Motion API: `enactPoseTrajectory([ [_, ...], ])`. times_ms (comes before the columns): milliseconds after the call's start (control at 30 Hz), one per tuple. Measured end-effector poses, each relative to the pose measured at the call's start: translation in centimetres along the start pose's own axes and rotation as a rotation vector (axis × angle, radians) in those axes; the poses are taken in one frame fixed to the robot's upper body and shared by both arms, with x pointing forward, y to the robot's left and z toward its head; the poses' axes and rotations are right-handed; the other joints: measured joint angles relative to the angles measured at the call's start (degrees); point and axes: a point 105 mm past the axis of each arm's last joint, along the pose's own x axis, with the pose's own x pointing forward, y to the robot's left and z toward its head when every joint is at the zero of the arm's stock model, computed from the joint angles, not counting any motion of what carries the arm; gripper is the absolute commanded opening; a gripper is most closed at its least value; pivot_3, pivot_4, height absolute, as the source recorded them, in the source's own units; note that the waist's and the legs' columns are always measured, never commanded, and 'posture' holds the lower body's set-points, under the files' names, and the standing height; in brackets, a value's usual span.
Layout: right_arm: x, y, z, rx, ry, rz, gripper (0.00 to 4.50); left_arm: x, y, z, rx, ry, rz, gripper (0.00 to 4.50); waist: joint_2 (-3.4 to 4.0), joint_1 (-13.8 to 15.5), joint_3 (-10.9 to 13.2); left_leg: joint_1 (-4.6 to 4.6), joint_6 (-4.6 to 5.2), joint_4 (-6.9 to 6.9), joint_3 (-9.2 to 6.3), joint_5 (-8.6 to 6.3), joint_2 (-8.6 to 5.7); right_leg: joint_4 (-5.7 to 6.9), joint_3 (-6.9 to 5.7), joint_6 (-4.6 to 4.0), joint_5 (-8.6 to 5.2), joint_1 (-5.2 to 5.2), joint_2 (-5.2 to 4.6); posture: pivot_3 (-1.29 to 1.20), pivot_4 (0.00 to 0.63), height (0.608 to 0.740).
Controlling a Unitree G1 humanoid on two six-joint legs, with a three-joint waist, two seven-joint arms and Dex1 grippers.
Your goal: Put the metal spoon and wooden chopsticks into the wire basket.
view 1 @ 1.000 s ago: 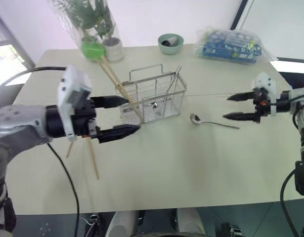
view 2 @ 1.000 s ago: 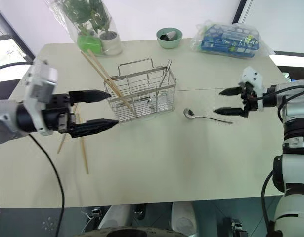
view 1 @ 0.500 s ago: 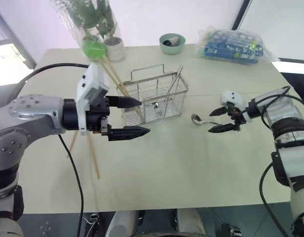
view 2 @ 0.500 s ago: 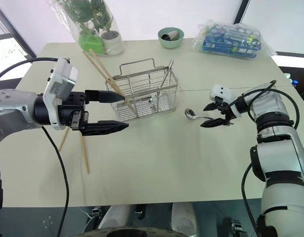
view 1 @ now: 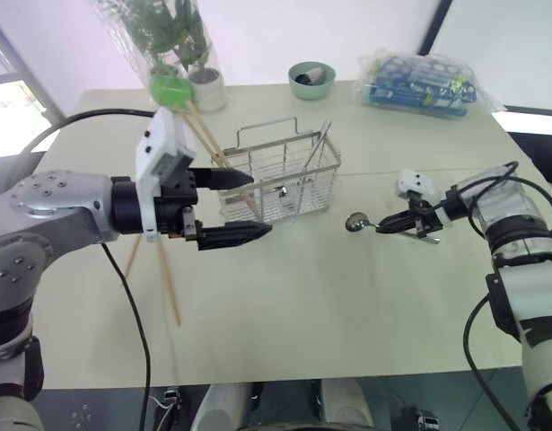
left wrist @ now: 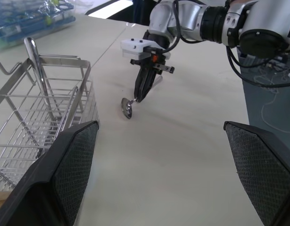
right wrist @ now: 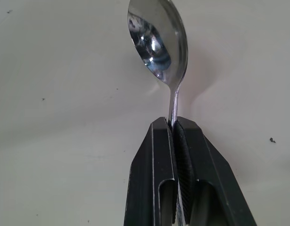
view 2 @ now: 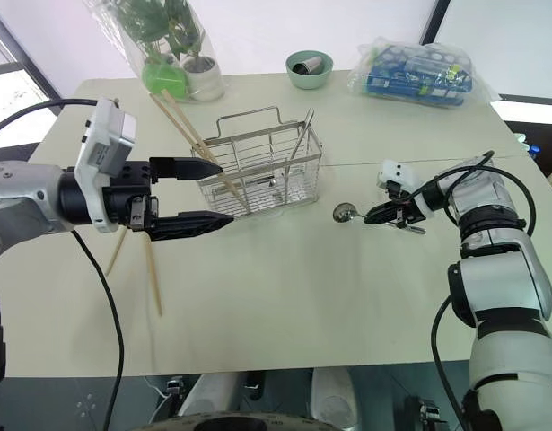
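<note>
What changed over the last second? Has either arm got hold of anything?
The right gripper came down and in toward the metal spoon and shut on its handle; the spoon's bowl is still by the table. The left gripper stays open beside the wire basket, holding nothing. Two wooden chopsticks still lie on the table.

An office or lab room set up for robot trials, not a home. A plain pale counter [view 1: 302, 296] stands against a bare white wall [view 1: 347, 27], daylight coming through a window [view 1: 6, 99]. Potted plants in clear wrap [view 1: 168, 45], a green bowl [view 1: 311, 79] and a plastic-wrapped blue pack [view 1: 424, 83] line its far edge.
</note>
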Motion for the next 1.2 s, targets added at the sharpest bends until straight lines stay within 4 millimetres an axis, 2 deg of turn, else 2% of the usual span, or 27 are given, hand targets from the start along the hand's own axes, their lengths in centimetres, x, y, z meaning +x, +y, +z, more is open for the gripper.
enactPoseTrajectory([
  [200,0.1,1.4,0.2,-0.061,-0.109,0.051,0.05,-0.2,1.2,0.5,0.011,-0.025,0.037,4.5,0.01,0.0,0.0,-0.02,0.01,-0.01,0.0,0.01,0.0,0.05,0.01,0.05,0.03,-0.03,-0.03,0.0,0.15,0.684],
  [267,-0.4,2.6,0.5,-0.082,-0.152,0.079,0.05,-0.3,1.6,0.7,0.014,-0.032,0.049,4.5,0.02,0.3,0.0,-0.06,0.02,0.0,-0.02,0.01,0.0,0.09,0.01,0.06,0.03,-0.09,-0.06,0.0,0.15,0.684],
  [333,-1.3,4.7,1.7,-0.105,-0.214,0.134,0.05,-0.4,2.1,1.1,0.028,-0.045,0.065,4.5,0.04,0.3,0.0,-0.17,0.03,0.02,-0.04,0.0,0.0,0.08,0.01,0.03,0.01,-0.15,-0.08,0.0,0.15,0.684],
  [400,-2.0,6.5,3.8,-0.124,-0.29,0.195,0.05,-0.5,2.5,1.2,0.034,-0.049,0.079,4.5,0.04,0.1,0.0,-0.18,0.03,0.03,-0.03,-0.01,0.02,0.08,0.02,-0.12,-0.07,-0.16,-0.09,0.0,0.15,0.684],
  [467,-3.0,8.3,7.1,-0.147,-0.415,0.25,0.05,-0.6,2.8,1.4,0.043,-0.058,0.085,4.5,0.04,-0.3,0.0,-0.16,0.03,0.04,-0.03,-0.01,0.04,0.07,0.05,-0.15,-0.08,-0.17,-0.07,0.0,0.15,0.684],
  [633,-6.9,9.3,16.7,-0.162,-0.811,0.206,0.05,-0.7,3.3,2.0,0.073,-0.078,0.094,4.5,0.04,0.2,0.0,-0.17,0.03,-0.02,-0.04,-0.01,0.06,-0.01,0.05,-0.18,-0.07,-0.18,-0.06,0.0,0.15,0.684],
  [733,-7.9,8.4,20.6,-0.125,-0.967,0.121,0.05,-0.6,3.6,1.9,0.069,-0.079,0.096,4.5,-0.04,0.5,0.0,-0.19,0.05,-0.02,-0.09,-0.02,0.0,-0.11,0.02,-0.17,-0.06,-0.17,-0.06,0.0,0.15,0.684],
  [833,-7.3,6.9,22.3,-0.05,-1.031,0.03,0.05,-0.3,3.6,1.7,0.064,-0.074,0.088,4.5,-0.11,0.6,0.1,-0.2,0.07,0.02,-0.1,-0.03,-0.06,-0.14,0.01,-0.15,-0.04,-0.19,-0.08,0.0,0.15,0.684],
  [1000,-4.8,3.9,23.1,0.037,-1.065,-0.145,0.05,-0.1,3.7,2.1,0.077,-0.087,0.09,4.5,-0.11,0.3,0.1,-0.21,0.14,-0.01,-0.1,0.04,-0.05,-0.02,0.01,0.01,0.06,-0.23,-0.05,0.0,0.15,0.684],
  [1200,-2.6,1.6,24.1,0.118,-1.123,-0.276,0.05,0.0,3.9,2.1,0.078,-0.094,0.107,4.5,-0.1,-0.1,0.1,-0.21,0.1,-0.02,-0.1,0.11,-0.03,0.17,0.02,0.04,0.07,-0.31,0.01,0.0,0.15,0.684],
])
